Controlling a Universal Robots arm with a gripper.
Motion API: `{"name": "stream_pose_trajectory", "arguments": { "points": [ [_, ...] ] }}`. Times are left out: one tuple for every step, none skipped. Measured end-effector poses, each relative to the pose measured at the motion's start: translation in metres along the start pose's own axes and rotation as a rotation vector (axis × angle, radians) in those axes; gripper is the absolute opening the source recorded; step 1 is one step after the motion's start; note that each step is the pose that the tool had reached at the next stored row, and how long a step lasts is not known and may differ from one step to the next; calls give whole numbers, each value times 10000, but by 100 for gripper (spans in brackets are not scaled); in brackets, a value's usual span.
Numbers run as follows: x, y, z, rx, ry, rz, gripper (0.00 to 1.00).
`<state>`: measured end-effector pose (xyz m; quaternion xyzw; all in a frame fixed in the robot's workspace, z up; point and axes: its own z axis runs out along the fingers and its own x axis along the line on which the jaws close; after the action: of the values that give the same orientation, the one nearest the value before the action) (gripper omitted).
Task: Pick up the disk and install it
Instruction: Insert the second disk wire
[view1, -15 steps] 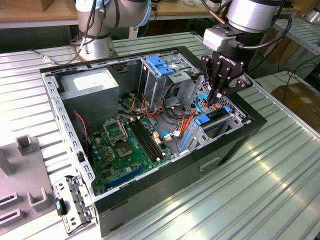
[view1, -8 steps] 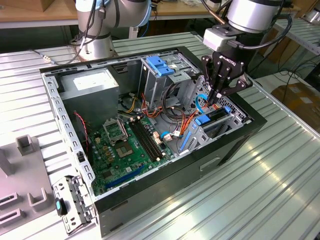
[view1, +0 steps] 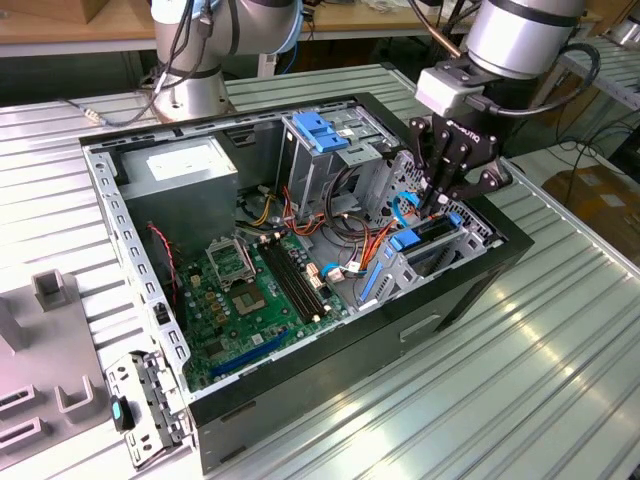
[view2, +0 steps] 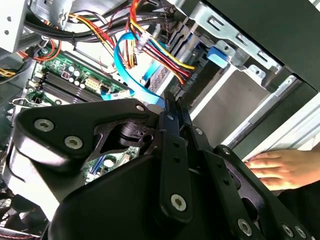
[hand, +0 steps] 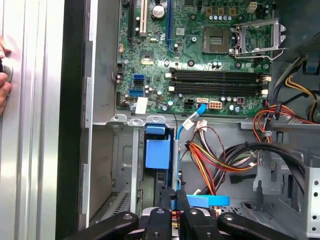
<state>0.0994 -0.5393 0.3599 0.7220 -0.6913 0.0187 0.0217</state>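
Gripper lowered into case at exterior view's right, hemmed by cage wall and cables; fingers together, apparently pinching a blue cable. Disk seated in cage, just below the fingertips. Hand over table beside case.

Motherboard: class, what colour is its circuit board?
Green; the motherboard shows best in the first wrist view.
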Motion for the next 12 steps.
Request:
{"name": "stream_pose_trajectory", "arguments": {
  "points": [
    [23, 2, 5, 8, -49, 1, 16],
    [41, 4, 9, 16, -97, 1, 16],
    [57, 4, 13, 27, -136, 1, 16],
    [63, 5, 17, 45, -143, 2, 16],
    [63, 6, 22, 82, -145, 2, 16],
    [63, 9, 25, 167, -141, 4, 16],
    [64, 13, 28, 278, -135, 6, 16],
    [63, 18, 31, 330, -133, 5, 16],
    [63, 25, 34, 359, -134, 6, 16],
    [63, 26, 37, 365, -135, 7, 16],
    [62, 26, 44, 366, -145, 5, 16],
    [64, 26, 49, 367, -153, 5, 16]
  ]
}}
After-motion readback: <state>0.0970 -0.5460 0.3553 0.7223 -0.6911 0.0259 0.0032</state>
